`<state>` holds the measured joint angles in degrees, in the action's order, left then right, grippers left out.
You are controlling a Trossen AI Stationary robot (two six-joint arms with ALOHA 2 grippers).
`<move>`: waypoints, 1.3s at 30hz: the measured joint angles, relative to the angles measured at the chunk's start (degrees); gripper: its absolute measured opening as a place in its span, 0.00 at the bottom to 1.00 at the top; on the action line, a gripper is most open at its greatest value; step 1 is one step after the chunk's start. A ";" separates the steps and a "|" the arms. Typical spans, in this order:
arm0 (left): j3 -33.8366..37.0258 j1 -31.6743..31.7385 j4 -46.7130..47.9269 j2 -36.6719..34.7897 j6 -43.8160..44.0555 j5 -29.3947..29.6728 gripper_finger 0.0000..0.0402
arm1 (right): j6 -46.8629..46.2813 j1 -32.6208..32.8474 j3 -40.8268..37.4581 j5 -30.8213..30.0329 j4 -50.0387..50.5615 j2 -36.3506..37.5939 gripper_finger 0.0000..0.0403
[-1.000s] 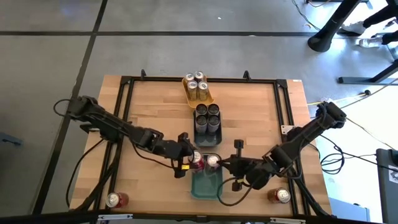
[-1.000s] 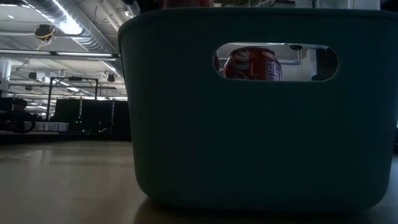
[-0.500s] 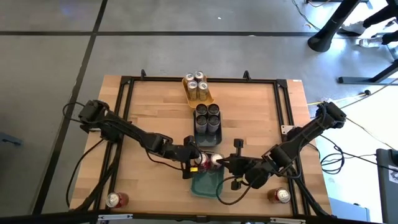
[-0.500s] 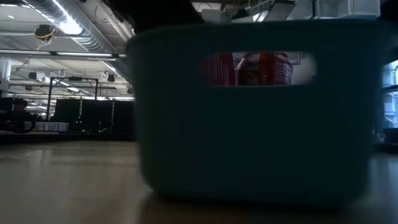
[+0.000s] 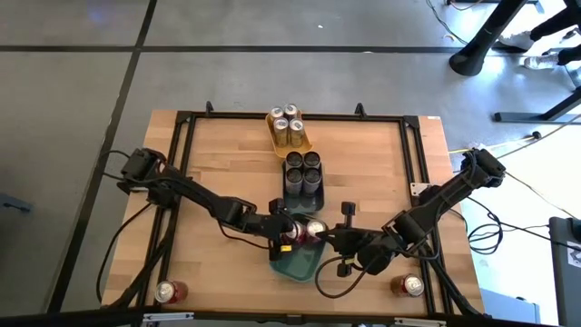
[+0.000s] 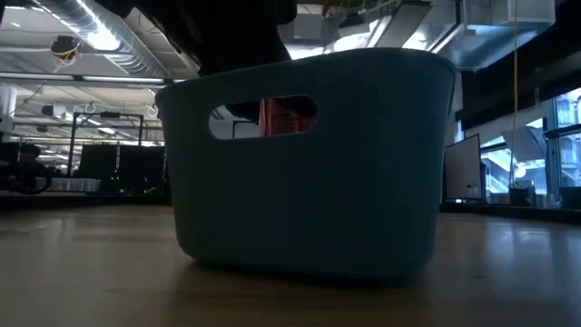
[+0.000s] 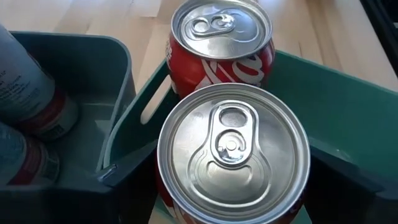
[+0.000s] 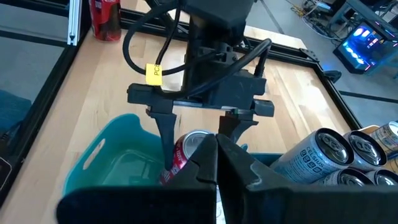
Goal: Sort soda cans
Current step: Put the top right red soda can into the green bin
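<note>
A teal tray lies askew on the wooden table, near its front edge. My left gripper is shut on a red soda can, low inside the tray's far end. Through the tray's handle slot the can shows red. A second red can stands upright just beyond it. My right gripper hangs shut over the tray's far right corner. Whether it touches the tray or a can is hidden. My left gripper pinches the red can's body between its two fingers, one on each side. The fingers come slanting down from the table's left. The can stands upright inside the teal tray. Its bottom is hidden by the tray wall.
Gold cans fill a yellow tray at the far middle. Dark cans stand in a dark grey tray just behind the grippers. One red can stands at the near left corner and another at the near right.
My left gripper has gone down and toward the table's right with the red can, into the teal tray. The tray has turned about on the table. Its far end has stayed by the grippers while its near end has swung aside.
</note>
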<state>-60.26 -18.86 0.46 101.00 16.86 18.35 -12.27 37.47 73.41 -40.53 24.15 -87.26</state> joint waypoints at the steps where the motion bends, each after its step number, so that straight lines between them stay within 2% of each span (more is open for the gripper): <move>1: -0.04 0.03 0.00 0.14 0.04 0.03 0.79 | -0.09 0.00 0.00 0.00 -0.01 0.00 0.00; 7: -0.06 0.05 0.26 0.21 -0.59 0.95 0.84 | -0.14 0.00 0.00 0.00 -0.02 0.00 0.00; 21: 0.16 -0.74 3.75 -3.52 -0.80 -0.94 0.84 | -0.09 0.00 0.00 2.64 0.00 -0.02 0.00; 32: 0.09 -0.93 3.02 -3.07 -0.52 -1.46 0.86 | -0.08 0.00 0.00 3.74 0.17 -0.02 0.00; 39: 0.09 -0.55 2.62 -3.14 0.27 -4.40 0.93 | 0.24 0.00 0.00 4.13 0.12 -0.04 0.12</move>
<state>-60.16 -19.41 3.07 97.87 17.13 13.95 -12.03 37.47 73.41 -36.40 24.28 -87.31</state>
